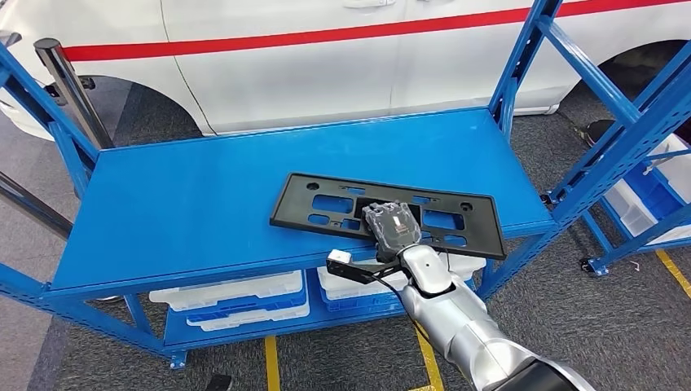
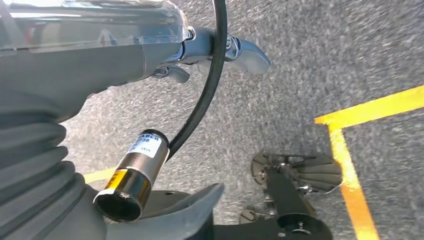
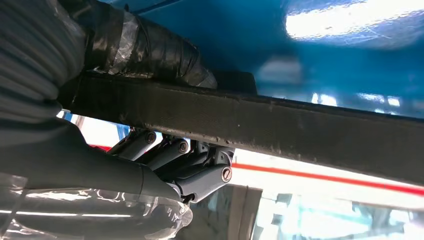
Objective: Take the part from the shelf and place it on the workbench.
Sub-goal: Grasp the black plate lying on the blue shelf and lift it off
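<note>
Lying flat on the top board of a blue shelf, a black rectangular plate holder with cut-out slots sits near the front edge, its right end stopping short of the shelf's corner. The robot's right hand grips the holder's near edge, thumb taped and pressed on one face, darker fingers curled against the other. White bins sit on the lower shelf. A white car with a red stripe stands behind. The left hand hangs above grey floor; its fingers are open.
</note>
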